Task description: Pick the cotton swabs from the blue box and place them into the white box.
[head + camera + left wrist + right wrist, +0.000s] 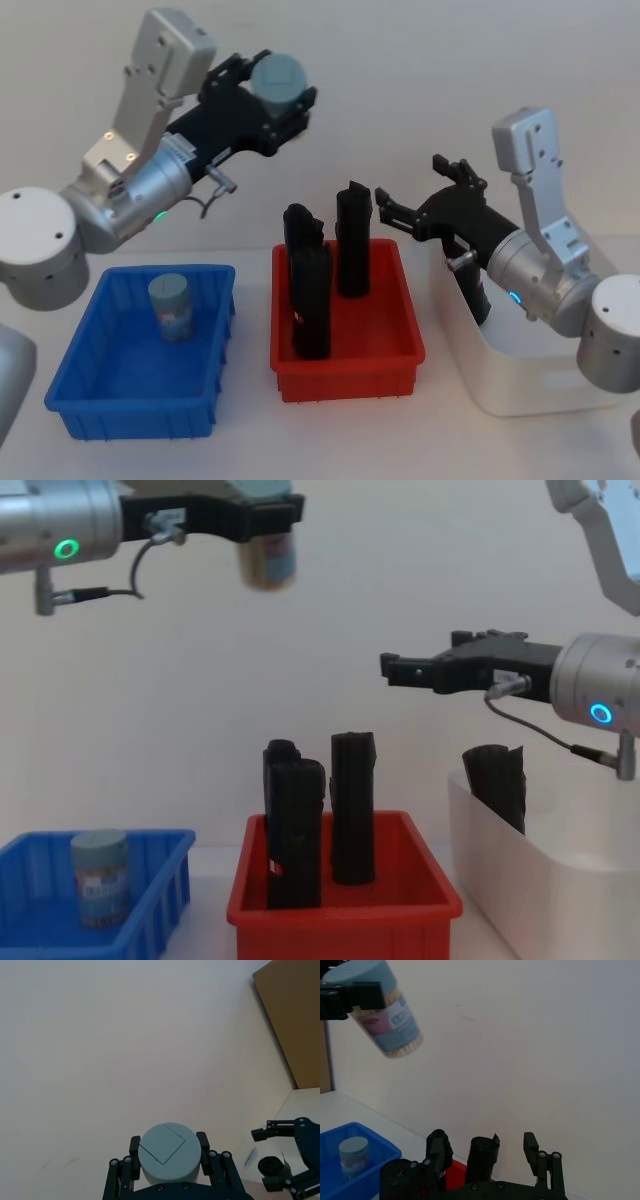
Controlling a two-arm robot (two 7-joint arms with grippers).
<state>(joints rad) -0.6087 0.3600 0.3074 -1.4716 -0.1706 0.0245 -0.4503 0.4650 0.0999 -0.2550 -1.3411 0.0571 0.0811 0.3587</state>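
Observation:
My left gripper (277,92) is raised high behind the bins, shut on a cotton swab jar (279,74) with a grey-blue lid (167,1151). The held jar (268,556) hangs tilted, with its label band (390,1017) showing. Another cotton swab jar (172,307) stands upright in the blue box (75,365) at the left. The white box (525,385) sits at the right with a black block (497,780) leaning inside. My right gripper (420,195) hovers open above the white box's left edge, holding nothing.
A red bin (345,372) stands between the blue and white boxes and holds tall black blocks (310,290), one of them further back (353,240). A brown board (295,1015) stands far off against the plain wall.

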